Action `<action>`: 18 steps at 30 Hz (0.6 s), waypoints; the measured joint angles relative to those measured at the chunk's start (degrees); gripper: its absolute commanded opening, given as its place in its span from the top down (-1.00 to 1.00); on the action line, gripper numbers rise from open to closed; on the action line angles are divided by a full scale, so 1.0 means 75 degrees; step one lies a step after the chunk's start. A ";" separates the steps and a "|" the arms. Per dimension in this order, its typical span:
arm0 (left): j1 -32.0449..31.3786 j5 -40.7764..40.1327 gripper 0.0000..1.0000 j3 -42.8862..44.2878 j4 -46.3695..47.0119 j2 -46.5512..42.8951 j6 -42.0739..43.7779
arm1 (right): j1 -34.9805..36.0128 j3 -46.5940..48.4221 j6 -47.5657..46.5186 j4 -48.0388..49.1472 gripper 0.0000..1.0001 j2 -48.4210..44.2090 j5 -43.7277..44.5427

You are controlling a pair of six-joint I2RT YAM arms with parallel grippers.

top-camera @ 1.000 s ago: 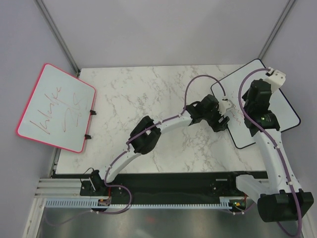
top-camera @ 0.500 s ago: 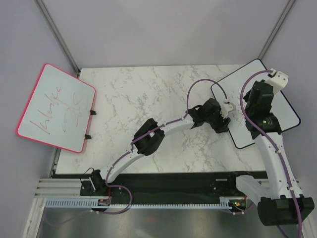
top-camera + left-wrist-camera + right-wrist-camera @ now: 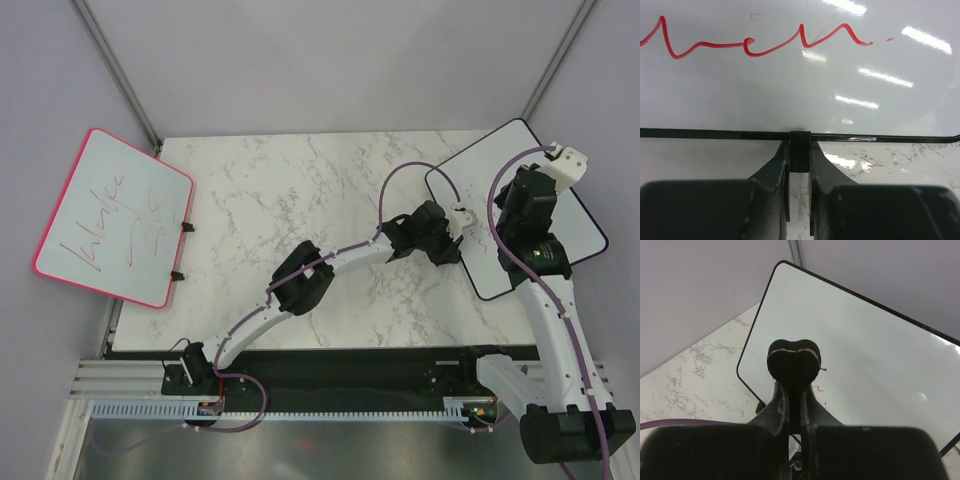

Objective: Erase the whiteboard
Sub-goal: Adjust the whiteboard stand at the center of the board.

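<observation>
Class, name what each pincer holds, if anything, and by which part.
Left pincer: the whiteboard, by the black tab on its edge. Right pincer: a dark pad, by its near end.

The table (image 3: 290,190) has a white marble-pattern top with grey veins. A pink-framed board (image 3: 112,218) lies tilted at the left, overhanging the table's left edge. Its white face carries red handwriting. Two black clips (image 3: 186,227) sit on its right edge, one nearer than the other. A slotted white cable duct (image 3: 330,408) runs along the near side.
</observation>
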 measured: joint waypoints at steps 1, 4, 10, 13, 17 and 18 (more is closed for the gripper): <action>-0.0012 -0.0009 0.96 0.0003 0.0000 0.0003 0.0003 | 0.0000 -0.0020 0.0000 0.0003 1.00 -0.0052 0.0000; -0.0026 -0.0015 0.96 0.0012 0.0006 0.0012 -0.0003 | 0.0000 -0.0114 -0.0003 -0.0009 1.00 -0.0248 0.0000; -0.0096 -0.0283 0.96 0.0015 -0.0032 0.0015 -0.0187 | 0.0000 -0.0125 -0.0006 -0.0058 1.00 -0.0557 0.0003; -0.0189 -0.0478 0.97 0.0006 -0.0029 0.0000 -0.0382 | 0.0000 -0.0125 -0.0003 -0.0140 1.00 -0.0606 0.0000; -0.0370 -0.0883 0.97 -0.0321 0.0082 -0.0181 -0.0600 | 0.0000 -0.0140 0.0000 -0.0239 1.00 -0.0647 -0.0035; -0.0417 -0.0959 0.97 -0.0405 0.0105 -0.0227 -0.0632 | 0.0000 -0.0160 0.0003 -0.0280 1.00 -0.0682 -0.0067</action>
